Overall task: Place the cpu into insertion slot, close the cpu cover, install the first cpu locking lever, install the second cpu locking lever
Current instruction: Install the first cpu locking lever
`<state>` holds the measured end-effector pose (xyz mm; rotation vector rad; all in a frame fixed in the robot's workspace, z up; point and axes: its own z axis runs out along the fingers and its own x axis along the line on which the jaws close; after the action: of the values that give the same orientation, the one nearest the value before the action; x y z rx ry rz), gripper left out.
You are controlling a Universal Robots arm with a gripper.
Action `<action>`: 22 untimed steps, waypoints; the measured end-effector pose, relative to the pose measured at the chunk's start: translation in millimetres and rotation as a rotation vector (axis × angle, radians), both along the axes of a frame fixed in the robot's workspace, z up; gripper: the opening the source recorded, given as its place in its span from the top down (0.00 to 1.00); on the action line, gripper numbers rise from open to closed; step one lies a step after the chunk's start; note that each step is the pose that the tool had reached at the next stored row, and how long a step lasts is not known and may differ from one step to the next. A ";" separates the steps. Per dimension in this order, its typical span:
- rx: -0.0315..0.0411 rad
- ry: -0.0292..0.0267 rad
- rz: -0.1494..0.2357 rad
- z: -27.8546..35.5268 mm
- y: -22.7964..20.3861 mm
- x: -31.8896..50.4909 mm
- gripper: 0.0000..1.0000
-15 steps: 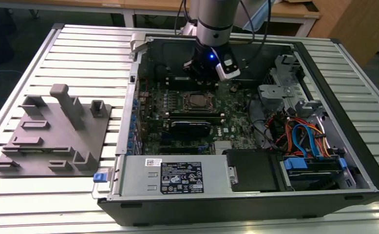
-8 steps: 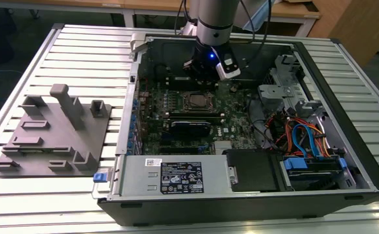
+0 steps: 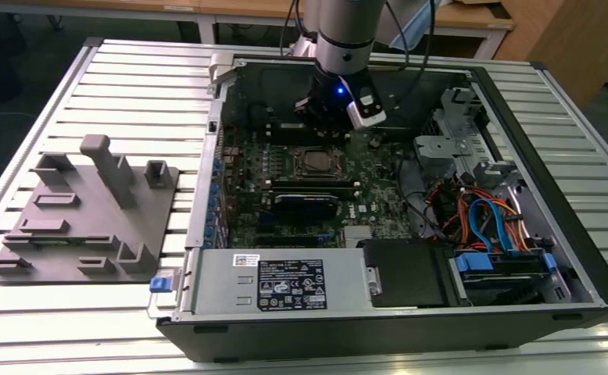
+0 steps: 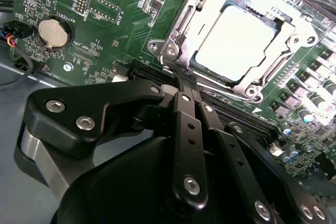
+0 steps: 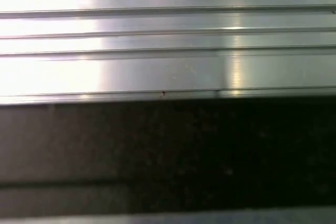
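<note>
Nearest me in the exterior view, the power supply (image 3: 283, 283) sits along the near edge of the open computer case (image 3: 538, 148). The case lies on the slatted table (image 3: 126, 86), with a grey fixture (image 3: 85, 211) to the exterior view's left. Further in, mid-motherboard, is the insertion slot (image 3: 315, 160). In the second wrist view I see the cpu (image 4: 236, 40) seated in it, pale and flat, with the cpu cover (image 4: 185, 24) lying down around it. My gripper (image 4: 181, 74) has its jaws pressed together, tips at one corner of that frame, just beside the cpu, not over it. The arm (image 3: 344, 31) rises beyond, on the far side.
</note>
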<state>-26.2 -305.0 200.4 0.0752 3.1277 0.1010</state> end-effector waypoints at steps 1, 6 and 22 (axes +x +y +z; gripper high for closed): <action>-0.0011 0.0001 0.000 0.0 -0.1 0.0 0.89; -0.0021 0.0000 0.000 -0.6 -0.1 0.0 0.89; -0.0046 -0.0001 0.000 -1.7 -0.2 0.5 0.89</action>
<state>-25.7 -305.2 198.7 0.0753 3.1277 0.0939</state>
